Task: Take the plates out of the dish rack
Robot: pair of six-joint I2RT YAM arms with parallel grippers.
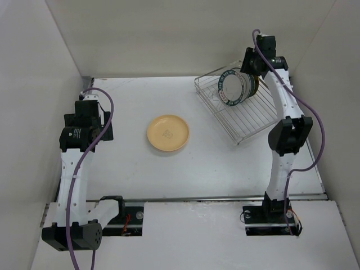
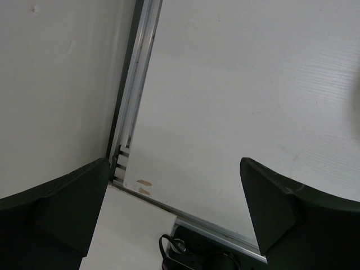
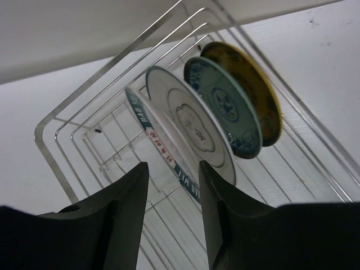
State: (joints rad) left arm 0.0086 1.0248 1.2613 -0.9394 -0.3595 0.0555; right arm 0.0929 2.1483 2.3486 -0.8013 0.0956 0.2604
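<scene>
At the far right of the surface (image 1: 225,169), the dish rack (image 1: 247,121) holds upright plates (image 1: 233,87), with the right jaws just above them. A yellow-tan plate (image 1: 168,133) lies flat mid-surface.

Left wrist view: the left jaws are spread wide by the surface's edge, gripping nothing.

Right wrist view: the right jaws stand narrowly apart. The teal-rimmed plate (image 3: 154,140), nearest of four, shows its rim through their gap, ungripped.

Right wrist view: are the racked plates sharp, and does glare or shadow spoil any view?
Right wrist view: the blue-patterned round plate and silver wire dish rack are sharp, glare-free; the right gripper's black fingers are underexposed. Left wrist view: the left gripper's fingers are dark silhouettes against an evenly lit white table. Top external view: soft light, faint shadow under the yellow-tan round plate.
</scene>
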